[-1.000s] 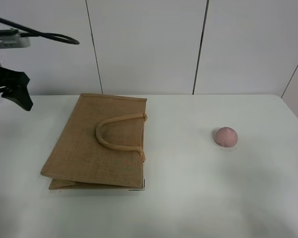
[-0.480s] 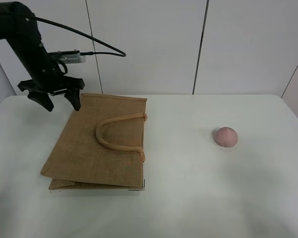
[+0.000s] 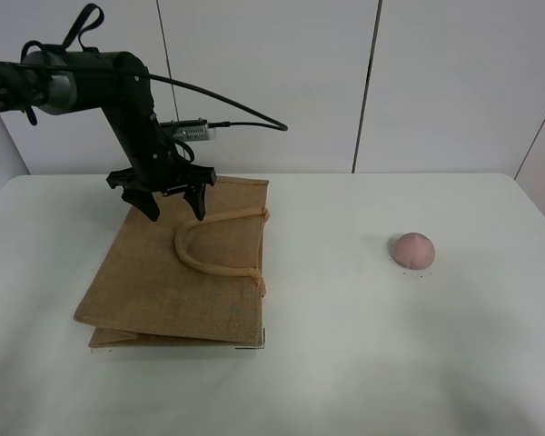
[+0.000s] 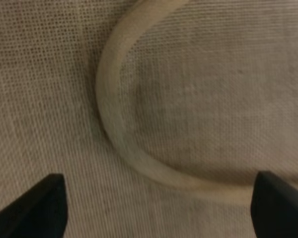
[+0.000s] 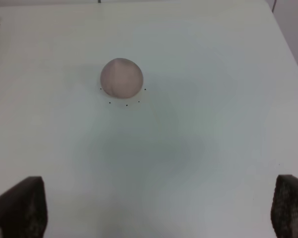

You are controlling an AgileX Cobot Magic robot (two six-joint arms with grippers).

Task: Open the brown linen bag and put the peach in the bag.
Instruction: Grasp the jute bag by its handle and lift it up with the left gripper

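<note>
The brown linen bag (image 3: 177, 268) lies flat on the white table, left of centre, with its beige loop handle (image 3: 213, 238) on top. My left gripper (image 3: 174, 208) is open and hovers over the bag's far part, just above the handle's curve. In the left wrist view the handle (image 4: 120, 129) arcs across the weave between my two dark fingertips (image 4: 37, 208). The pink peach (image 3: 412, 249) sits alone on the table at the right. It shows in the right wrist view (image 5: 121, 77), well ahead of my open right gripper (image 5: 156, 210), whose fingertips (image 5: 20, 206) frame the picture's corners.
The white table (image 3: 345, 345) ends at a white panelled wall behind. The left arm's cable (image 3: 227, 100) loops through the air above the bag. The right arm is out of the exterior view.
My left arm has swung in from the far left edge to above the bag's far side and handle. The bag and the peach have not moved.
</note>
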